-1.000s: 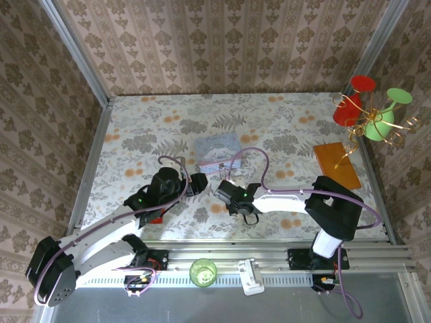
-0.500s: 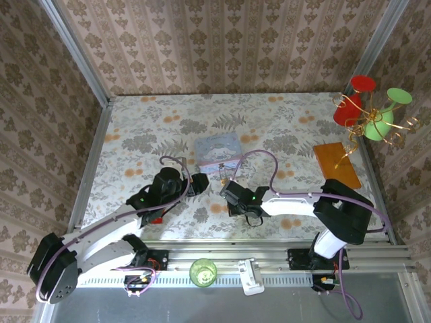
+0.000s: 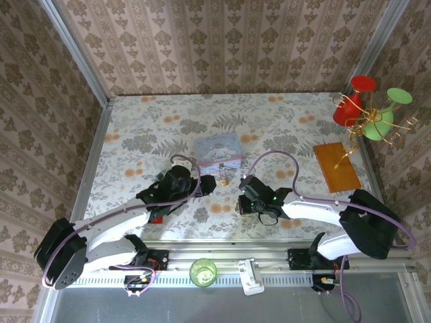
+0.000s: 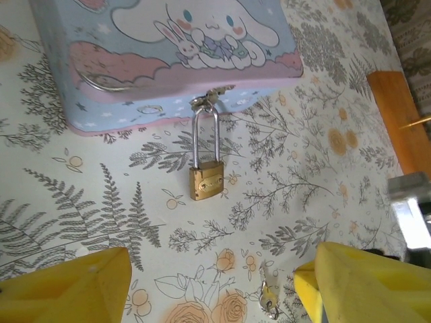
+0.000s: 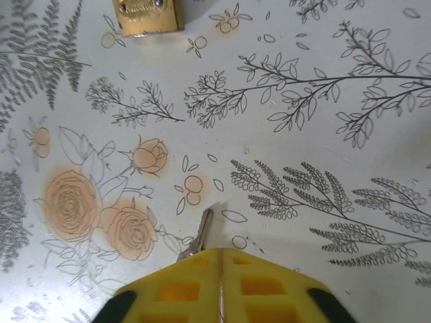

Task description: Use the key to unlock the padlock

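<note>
padlock job: key not in yet.

counter: flowered cloth. one pale blue cartoon tin sits mid-counter.

two tools:
- left tool: spread wide, holding nothing, hovering just left of the padlock.
- right tool: pads pressed together, nothing visibly pinched.

one padlock: brass body flat on the counter, just in front of the tin. shackle is shut and threaded through the tin's hasp, so i expect the body can pivot.

one key: flat on the counter, apart from the padlock on its near side. in the right wrist view its blade pokes out from under the closed pads. looks loose, not gripped.

my read: step in hand is the key pickup. doing it well:
- key is thin and flat, so open the right tool a little.
- straddle the head, not the blade.
- get down to the counter before closing, and leave the blade sticking out.
- then clamp the brass body with the left tool so it can't swing when the key pushes in.

risk: pads skid the key away.
</note>
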`<action>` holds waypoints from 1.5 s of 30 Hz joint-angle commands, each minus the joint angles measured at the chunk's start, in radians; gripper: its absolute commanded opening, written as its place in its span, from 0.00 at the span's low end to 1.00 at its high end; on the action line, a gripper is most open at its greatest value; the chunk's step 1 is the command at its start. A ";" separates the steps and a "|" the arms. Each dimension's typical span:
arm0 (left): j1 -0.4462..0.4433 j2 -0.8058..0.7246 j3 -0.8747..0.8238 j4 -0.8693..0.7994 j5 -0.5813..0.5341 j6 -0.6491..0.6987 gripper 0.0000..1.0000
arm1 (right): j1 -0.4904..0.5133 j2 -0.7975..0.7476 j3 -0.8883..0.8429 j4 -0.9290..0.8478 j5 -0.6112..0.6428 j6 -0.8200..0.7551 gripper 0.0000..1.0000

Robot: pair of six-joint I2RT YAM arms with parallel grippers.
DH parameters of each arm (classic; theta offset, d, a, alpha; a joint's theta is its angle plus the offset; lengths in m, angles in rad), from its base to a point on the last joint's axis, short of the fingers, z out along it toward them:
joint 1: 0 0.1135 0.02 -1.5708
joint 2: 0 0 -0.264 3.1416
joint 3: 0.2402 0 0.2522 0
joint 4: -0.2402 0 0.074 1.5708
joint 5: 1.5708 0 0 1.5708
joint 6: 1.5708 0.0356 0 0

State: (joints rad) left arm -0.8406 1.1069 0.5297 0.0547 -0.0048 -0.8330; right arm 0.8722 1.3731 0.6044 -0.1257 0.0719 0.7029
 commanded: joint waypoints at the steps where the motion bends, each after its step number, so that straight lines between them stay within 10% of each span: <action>1: -0.008 0.017 0.032 0.020 -0.015 0.016 0.73 | 0.022 -0.043 0.019 -0.068 0.032 -0.040 0.24; 7: 0.004 0.003 0.022 0.027 -0.013 0.011 0.74 | 0.130 0.065 0.101 -0.165 0.134 -0.050 0.49; 17: 0.044 -0.044 -0.020 0.044 0.002 -0.016 0.74 | 0.203 0.211 0.161 -0.196 0.258 -0.001 0.47; 27: 0.064 -0.047 -0.038 0.067 0.022 -0.027 0.74 | 0.226 0.259 0.165 -0.249 0.294 0.022 0.33; 34: 0.069 -0.061 -0.051 0.074 0.022 -0.038 0.74 | 0.210 0.255 0.141 -0.186 0.258 -0.023 0.02; 45: 0.039 -0.029 -0.036 0.120 0.026 -0.116 0.73 | 0.052 -0.044 -0.003 -0.029 0.013 -0.207 0.00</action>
State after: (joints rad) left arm -0.7864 1.0668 0.4904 0.1261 0.0082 -0.8913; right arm 0.9657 1.4277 0.6170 -0.1825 0.1951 0.5758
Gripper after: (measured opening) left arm 0.731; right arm 0.038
